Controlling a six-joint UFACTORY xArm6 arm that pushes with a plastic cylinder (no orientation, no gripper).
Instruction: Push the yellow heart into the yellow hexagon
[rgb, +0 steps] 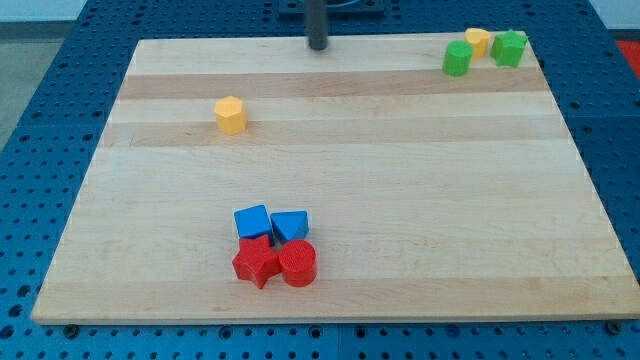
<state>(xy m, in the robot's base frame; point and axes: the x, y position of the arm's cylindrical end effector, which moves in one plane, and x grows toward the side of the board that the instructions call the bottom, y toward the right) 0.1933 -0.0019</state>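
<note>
my tip (318, 45): top centre of frame, at the board's far edge, touching no block (I'm a bare rod, no jaws to open or hold anything)
yellow hexagon (230, 115): upper left, alone
yellow heart (479, 41): upper right corner, wedged between two green blocks (458, 58) (510, 47)
blue blocks (252, 221) (290, 226): lower centre, side by side
red star (256, 262), red cylinder (298, 264): just below the blues
wooden board (400, 200): carries all

The yellow heart (478, 41) is seen at the view's top right, squeezed between two green blocks. The yellow hexagon (230, 114) is seen far away on the left side, standing alone.
</note>
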